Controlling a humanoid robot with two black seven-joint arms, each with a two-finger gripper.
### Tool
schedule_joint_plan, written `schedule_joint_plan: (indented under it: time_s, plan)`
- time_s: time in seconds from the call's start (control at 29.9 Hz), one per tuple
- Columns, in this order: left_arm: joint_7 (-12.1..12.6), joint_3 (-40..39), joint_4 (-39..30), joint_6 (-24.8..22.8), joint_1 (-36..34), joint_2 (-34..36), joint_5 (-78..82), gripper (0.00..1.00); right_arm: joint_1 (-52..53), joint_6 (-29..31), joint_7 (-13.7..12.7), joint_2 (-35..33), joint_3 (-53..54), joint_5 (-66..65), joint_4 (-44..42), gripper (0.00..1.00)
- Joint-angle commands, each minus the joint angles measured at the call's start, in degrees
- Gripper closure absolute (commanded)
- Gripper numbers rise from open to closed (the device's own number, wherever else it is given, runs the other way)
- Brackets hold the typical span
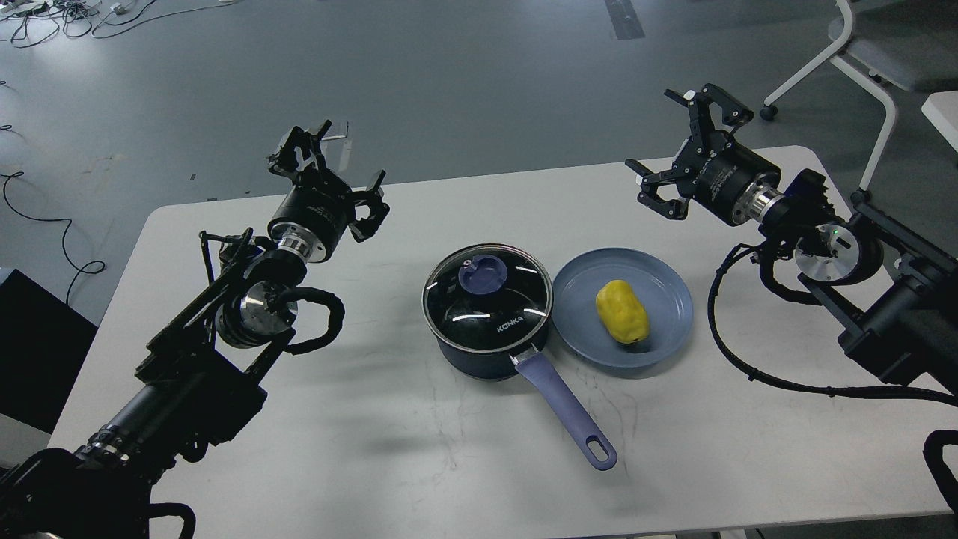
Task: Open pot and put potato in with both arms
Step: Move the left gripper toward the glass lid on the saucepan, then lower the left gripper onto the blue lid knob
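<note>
A dark pot with a purple handle stands in the middle of the white table. Its glass lid with a purple knob sits shut on it. A yellow potato lies on a blue plate just right of the pot. My left gripper is open and empty, raised over the table's far left, well left of the pot. My right gripper is open and empty, raised above the far edge, beyond the plate.
A white chair stands on the floor at the far right. Cables lie on the floor at the left. A black cable from my right arm hangs over the table right of the plate.
</note>
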Motion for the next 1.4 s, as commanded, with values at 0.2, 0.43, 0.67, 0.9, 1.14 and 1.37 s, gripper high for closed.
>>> schedule_joint_plan:
  time_s: [0.2, 0.43, 0.67, 0.9, 1.14, 1.37]
  plan:
    - [-0.5, 1.48, -2.85, 7.44, -0.35, 0.24, 17.13, 0.02, -0.04, 0.44, 0.16, -1.47, -0.44, -0.19, 0.69, 0.0]
    - [-0.14, 5.43, -12.19, 15.56, -3.86, 6.38, 51.7, 0.02, -0.3, 0.35, 0.08, -4.11, -0.44, -0.1, 0.42, 0.0]
    - [-0.67, 18.87, -15.43, 28.87, -8.45, 10.26, 83.21, 0.02, -0.83, 0.0, 0.16, -5.43, -0.27, -0.1, 0.34, 0.0]
    - [-2.6, 32.95, -15.44, 33.81, -11.16, 7.99, 109.12, 0.02, -1.27, -0.18, 0.34, -5.52, 0.09, -0.1, 0.16, 0.0]
    - [-4.8, 37.68, -11.85, 33.81, -14.58, 5.25, 119.48, 0.02, -1.62, -0.26, 0.34, -5.69, 0.09, -0.1, 0.16, 0.0]
    - [-5.24, 41.21, -6.04, 33.81, -15.65, 2.62, 120.02, 0.02, -2.15, -0.35, 0.34, -6.39, -0.09, -0.1, 0.16, 0.0]
